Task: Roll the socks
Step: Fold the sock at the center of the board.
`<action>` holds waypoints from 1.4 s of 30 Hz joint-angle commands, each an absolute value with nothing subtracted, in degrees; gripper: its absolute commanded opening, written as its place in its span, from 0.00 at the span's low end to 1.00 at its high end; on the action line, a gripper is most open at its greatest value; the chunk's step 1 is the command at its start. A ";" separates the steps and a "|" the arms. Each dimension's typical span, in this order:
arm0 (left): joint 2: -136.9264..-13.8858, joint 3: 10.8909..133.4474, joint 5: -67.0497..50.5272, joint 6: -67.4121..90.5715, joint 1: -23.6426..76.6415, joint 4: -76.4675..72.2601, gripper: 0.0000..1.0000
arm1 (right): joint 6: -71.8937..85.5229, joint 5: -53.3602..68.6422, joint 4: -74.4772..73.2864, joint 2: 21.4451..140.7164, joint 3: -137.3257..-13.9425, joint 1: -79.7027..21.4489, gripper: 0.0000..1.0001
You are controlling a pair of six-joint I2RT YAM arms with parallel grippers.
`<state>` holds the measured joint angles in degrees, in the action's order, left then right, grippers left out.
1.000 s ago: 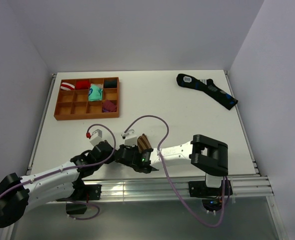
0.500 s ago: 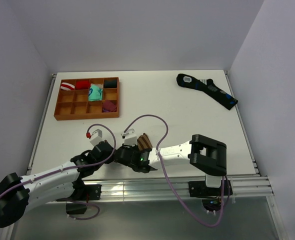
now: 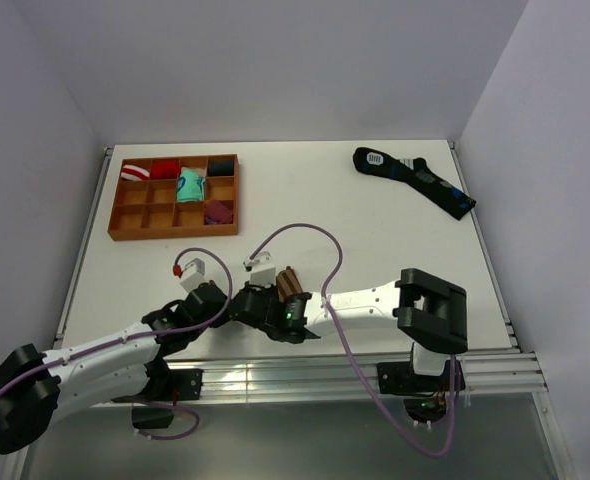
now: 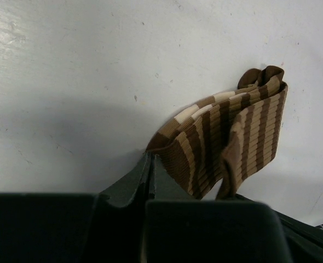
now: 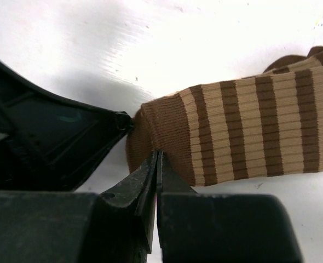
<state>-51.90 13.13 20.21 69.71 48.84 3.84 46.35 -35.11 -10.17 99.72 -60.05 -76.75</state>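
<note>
Socks [image 3: 290, 284] bunched just inside the table's [image 3: 375, 215] near edge

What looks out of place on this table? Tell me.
The dark sock lies loose at the far right corner, apart from the tray holding the sock bundles. Nothing looks spilled or damaged.

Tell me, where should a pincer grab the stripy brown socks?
Probably the dark brown end of the brown striped socks, coming in low from the robot's side. That end is folded thick and faces the arms, so its edge is easy to pinch. The right pincer is shut on it there; the left pincer pinches its corner.
</note>
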 commanded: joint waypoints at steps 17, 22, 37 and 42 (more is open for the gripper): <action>-51.77 13.80 20.21 70.14 49.04 2.46 0.04 | 46.23 -32.17 -7.56 101.07 -62.93 -77.17 0.04; -51.68 13.89 20.21 70.05 49.04 2.46 0.04 | 46.41 -30.94 -6.42 102.39 -62.67 -77.26 0.04; -51.15 14.24 20.39 69.96 49.04 3.16 0.04 | 48.25 -27.25 -2.29 105.91 -61.52 -76.38 0.13; -49.14 14.85 21.70 69.87 49.04 6.15 0.09 | 48.16 -28.47 -3.34 104.16 -61.26 -76.03 0.30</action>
<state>-50.96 13.13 20.38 69.67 48.84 4.84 47.59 -27.33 -3.99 105.51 -61.08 -76.51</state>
